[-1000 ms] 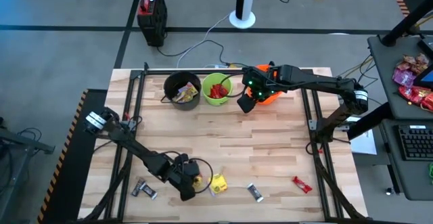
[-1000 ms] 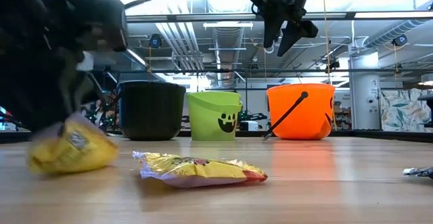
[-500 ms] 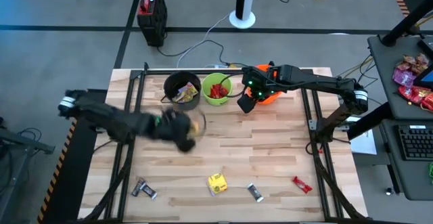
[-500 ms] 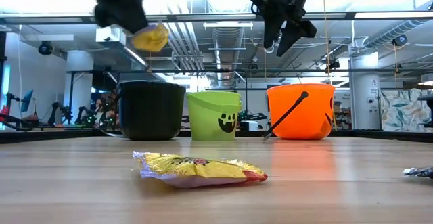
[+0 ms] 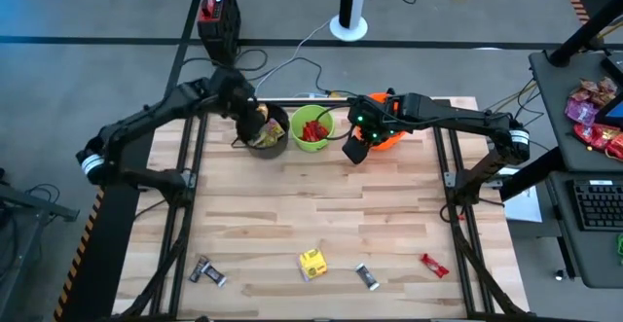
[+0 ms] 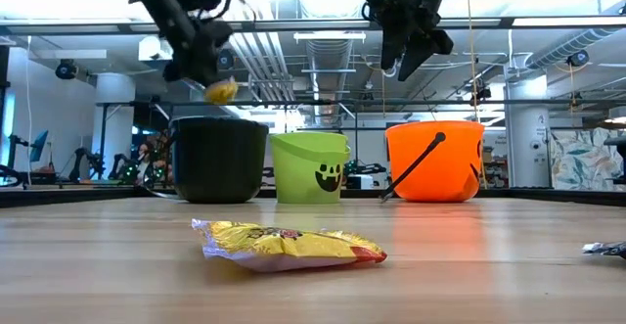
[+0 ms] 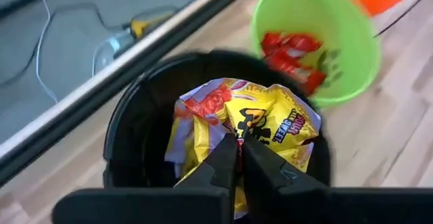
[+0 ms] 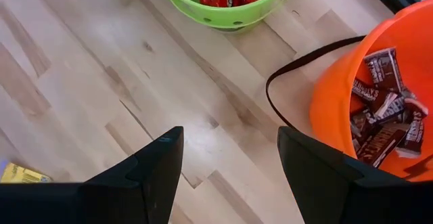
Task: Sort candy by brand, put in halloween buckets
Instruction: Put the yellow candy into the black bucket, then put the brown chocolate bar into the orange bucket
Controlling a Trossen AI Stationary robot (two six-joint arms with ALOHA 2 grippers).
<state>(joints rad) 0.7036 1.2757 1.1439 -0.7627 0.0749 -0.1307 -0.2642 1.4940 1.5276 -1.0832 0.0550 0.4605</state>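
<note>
Pinched nearly shut on a yellow packet (image 7: 260, 119), the left gripper (image 7: 237, 158) hangs directly above the black bucket (image 5: 263, 130), its fingers (image 7: 218, 164) pointing down into the mouth, where more yellow packets already lie; the release, by this reading, needs only a parting of the fingers, since the packet sits squarely over the opening rather than its rim; the green bucket (image 5: 312, 129), just beside the black one, holds red bars, and the orange bucket (image 8: 369, 116) beyond it holds dark brown bars; the right gripper (image 8: 230, 173) hovers about half open and empty between the green and orange buckets; well away from the black bucket, along the bench's (image 5: 389, 225) near edge, wait another yellow packet (image 5: 312, 263), silver bars (image 5: 207, 272) (image 5: 366, 277) and a red bar (image 5: 434, 265).
</note>
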